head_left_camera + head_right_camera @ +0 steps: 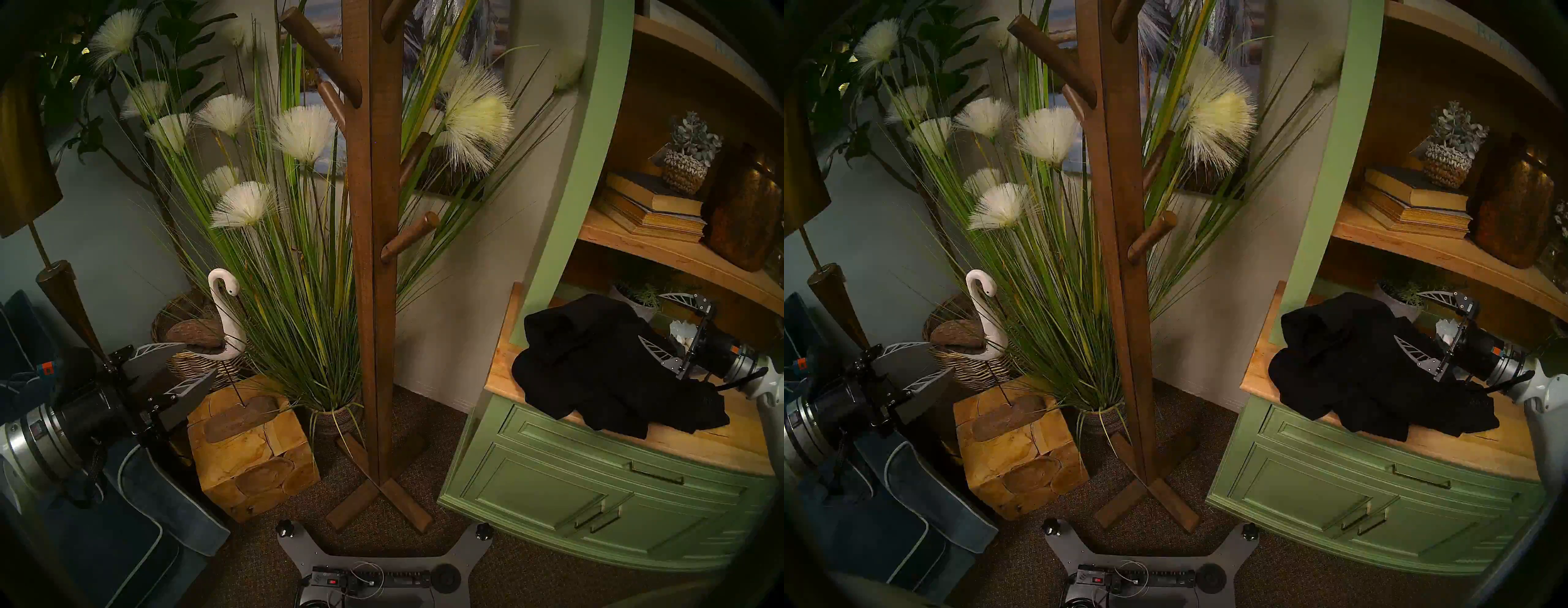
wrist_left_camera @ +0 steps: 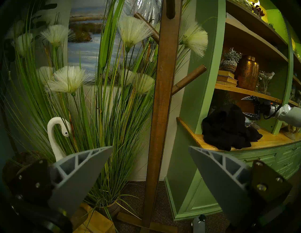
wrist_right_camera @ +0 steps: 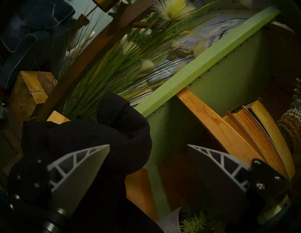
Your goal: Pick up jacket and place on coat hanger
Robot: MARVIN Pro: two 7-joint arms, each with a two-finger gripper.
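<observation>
The black jacket (image 1: 602, 365) lies in a crumpled heap on the wooden counter (image 1: 700, 441) of the green cabinet; it also shows in the left wrist view (image 2: 228, 126) and the right wrist view (image 3: 89, 138). The brown wooden coat stand (image 1: 373, 254) stands bare in the middle, left of the cabinet. My right gripper (image 1: 651, 318) is open at the jacket's right rear side. Its lower finger lies against the cloth and a fold bulges partly between the fingers (image 3: 148, 145). My left gripper (image 1: 200, 360) is open and empty, low at the left, far from the jacket.
A potted grass plant (image 1: 335, 418) stands behind the coat stand. A wooden block (image 1: 254, 458) bears a white swan figure (image 1: 222, 314). Blue cushions (image 1: 127, 509) lie under my left arm. A small potted plant (image 1: 636, 303) sits behind the jacket, books (image 1: 653, 208) on the shelf above.
</observation>
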